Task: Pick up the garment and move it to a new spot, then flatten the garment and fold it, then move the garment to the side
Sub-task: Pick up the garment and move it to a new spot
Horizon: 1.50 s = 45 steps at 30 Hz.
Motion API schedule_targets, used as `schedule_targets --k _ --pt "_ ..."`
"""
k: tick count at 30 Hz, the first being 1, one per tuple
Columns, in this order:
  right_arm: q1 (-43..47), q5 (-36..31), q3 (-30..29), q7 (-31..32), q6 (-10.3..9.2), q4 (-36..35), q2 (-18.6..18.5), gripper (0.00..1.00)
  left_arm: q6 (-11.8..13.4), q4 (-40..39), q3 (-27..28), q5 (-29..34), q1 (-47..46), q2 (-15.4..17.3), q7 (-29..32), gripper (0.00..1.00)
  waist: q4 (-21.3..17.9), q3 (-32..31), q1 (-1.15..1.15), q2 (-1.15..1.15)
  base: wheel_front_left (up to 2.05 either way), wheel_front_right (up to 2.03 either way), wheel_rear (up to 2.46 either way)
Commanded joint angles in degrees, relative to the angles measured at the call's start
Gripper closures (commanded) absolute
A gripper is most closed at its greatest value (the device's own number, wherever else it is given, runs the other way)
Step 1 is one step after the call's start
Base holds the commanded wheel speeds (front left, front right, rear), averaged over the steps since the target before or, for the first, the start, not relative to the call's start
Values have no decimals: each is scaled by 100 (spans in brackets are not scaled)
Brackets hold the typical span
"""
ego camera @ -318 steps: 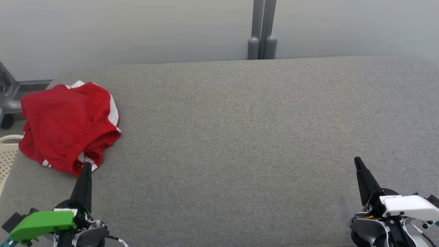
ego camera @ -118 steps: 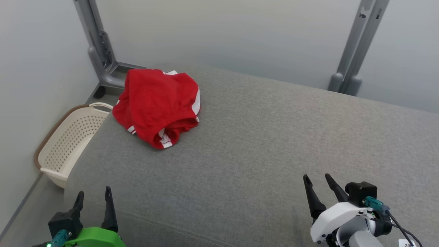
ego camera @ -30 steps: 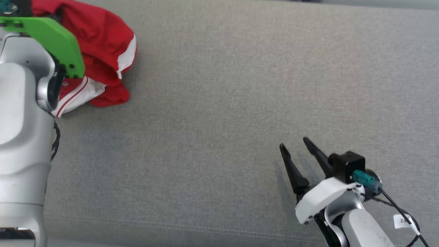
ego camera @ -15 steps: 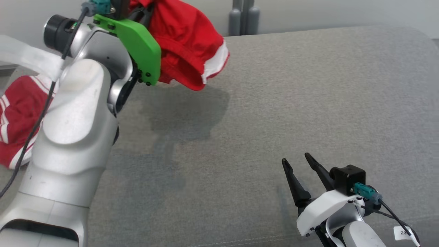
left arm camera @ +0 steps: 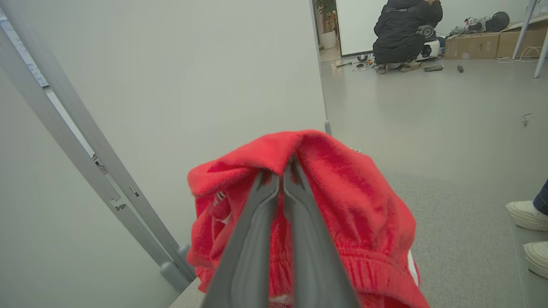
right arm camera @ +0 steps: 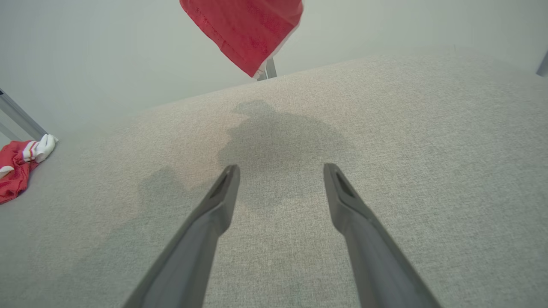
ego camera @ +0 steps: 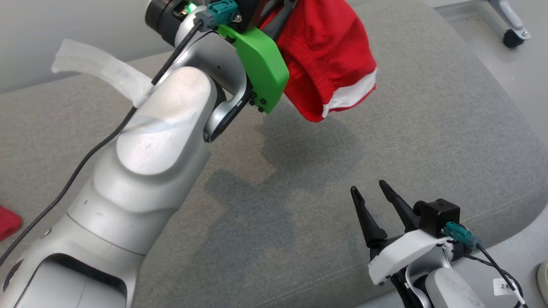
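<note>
— Left gripper (left arm camera: 287, 164) clamped tight on the garment (ego camera: 329, 64), hoisted clear of the cushion (ego camera: 428, 141)!
— Yes, earlier it lay there; now it hung above. Right gripper (ego camera: 368, 192) waited, fingers apart. Set-down looked next.

- Garment (ego camera: 329, 55) runs off the top edge of the head view, so its upper part is lost.
- Left fingers (left arm camera: 257, 239): the tips are tucked under a red fold in the left wrist view, and where exactly they pinch can't be told.
- Same view, the bottom edge cuts the garment's hem.
- Right wrist view: the top edge slices the garment, with a hanging corner showing.
- Red cloth (ego camera: 7, 222) is a sliver at the head view's left edge. What piece it is, can't tell.
- Person (left arm camera: 404, 30), far back and crouched, is too small to tell what's being handled.
- Shoes (left arm camera: 528, 216) are clipped by the right edge.
</note>
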Motion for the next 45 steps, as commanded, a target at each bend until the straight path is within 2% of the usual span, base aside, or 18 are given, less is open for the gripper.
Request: schedule_targets --k 1,6,11,17,18,19,20,28,33,37,45 --pt "-105 60 -5 -104 0 39 1 0 4 87 -180 -115 -167 47 -7 100 -417 450 0 -1 0 0 0" --pt "-188 149 -31 -263 0 168 1 0 6 586 -581 -31 -199 413 256 100 -415 662 0 -1 0 0 0" --pt "-310 232 48 -352 0 283 2 0 6 1193 -967 267 -27 942 495 100 -292 826 0 -1 0 0 0" --pt "-406 240 53 -402 0 362 -1 0 6 1648 -1114 164 145 1173 593 100 -139 900 0 -1 0 0 0" --pt "-409 224 49 -410 0 377 -2 0 10 1720 -1095 141 177 1185 570 97 -106 900 0 -1 0 0 0" --pt "-412 209 40 -409 0 392 -2 0 47 1773 -1076 126 191 1188 496 58 -70 896 0 -1 0 0 0" --pt "-423 194 33 -405 0 401 -2 0 102 1826 -1036 99 200 1175 414 0 -40 888 0 -1 0 0 0" --pt "-407 120 -42 -338 0 438 -3 0 339 2174 -726 -260 425 924 -91 0 166 648 0 -1 0 0 0" --pt "-172 40 -184 -280 0 481 -4 0 273 2075 -860 -289 736 699 -427 0 327 296 0 -1 0 0 0" --pt "-44 35 -223 -235 0 427 -4 0 317 1989 -926 -380 1099 550 -529 0 378 18 0 -1 0 0 0" --pt "34 -128 -269 -75 0 234 -5 0 421 1746 -959 -694 1830 261 -484 0 117 -160 0 -1 0 0 0"
